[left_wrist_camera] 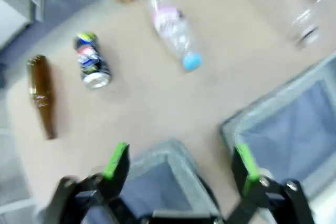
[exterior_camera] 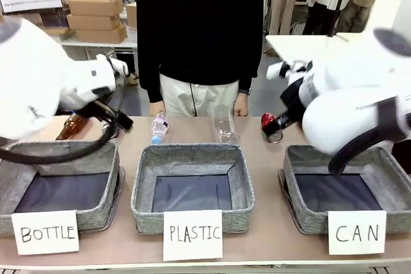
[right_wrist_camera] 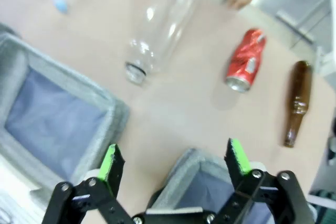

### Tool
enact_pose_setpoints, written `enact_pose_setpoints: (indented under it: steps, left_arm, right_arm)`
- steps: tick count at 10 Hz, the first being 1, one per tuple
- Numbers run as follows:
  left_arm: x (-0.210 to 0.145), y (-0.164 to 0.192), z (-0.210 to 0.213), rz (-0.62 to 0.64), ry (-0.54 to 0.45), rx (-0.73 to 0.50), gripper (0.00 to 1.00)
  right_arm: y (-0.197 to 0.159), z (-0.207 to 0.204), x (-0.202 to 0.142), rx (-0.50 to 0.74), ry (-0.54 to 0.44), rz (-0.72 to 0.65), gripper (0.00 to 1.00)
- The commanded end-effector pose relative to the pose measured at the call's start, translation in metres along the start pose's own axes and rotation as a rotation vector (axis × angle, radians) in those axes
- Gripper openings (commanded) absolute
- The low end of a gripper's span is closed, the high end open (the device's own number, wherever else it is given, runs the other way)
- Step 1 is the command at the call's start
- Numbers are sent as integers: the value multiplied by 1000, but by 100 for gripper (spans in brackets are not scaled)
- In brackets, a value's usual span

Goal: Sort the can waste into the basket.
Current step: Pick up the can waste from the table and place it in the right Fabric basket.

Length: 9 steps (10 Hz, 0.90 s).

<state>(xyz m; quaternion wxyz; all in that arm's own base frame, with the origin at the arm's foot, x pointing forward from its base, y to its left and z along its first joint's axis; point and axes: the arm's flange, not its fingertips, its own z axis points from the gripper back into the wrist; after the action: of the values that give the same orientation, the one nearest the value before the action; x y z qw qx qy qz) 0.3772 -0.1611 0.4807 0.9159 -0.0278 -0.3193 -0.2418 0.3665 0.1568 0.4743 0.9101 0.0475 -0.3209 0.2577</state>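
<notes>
1. three grey baskets stand in a row along the worktop's near edge: the bottle basket [exterior_camera: 61, 184], the plastic basket [exterior_camera: 192, 184] and the can basket [exterior_camera: 350, 187].
2. three white paper signs, one in front of each basket.
3. two drink cans: a red can [right_wrist_camera: 244, 60] and a dark blue can [left_wrist_camera: 92, 60], both lying on their sides.
4. two brown glass bottles: one [left_wrist_camera: 41, 94] near the blue can, another [right_wrist_camera: 297, 102] near the red can.
5. two clear plastic bottles: one with a blue cap [exterior_camera: 158, 128], one uncapped [exterior_camera: 225, 124].
6. two pairs of green-padded fingers, one per arm.
</notes>
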Motion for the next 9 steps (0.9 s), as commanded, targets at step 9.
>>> enact_pose_setpoints:
  steps: [9]
  left_arm:
    - [-39,66,160,366,-313,-1012,100]
  right_arm:
    - [-67,147,-35,1118,-179,-785,100]
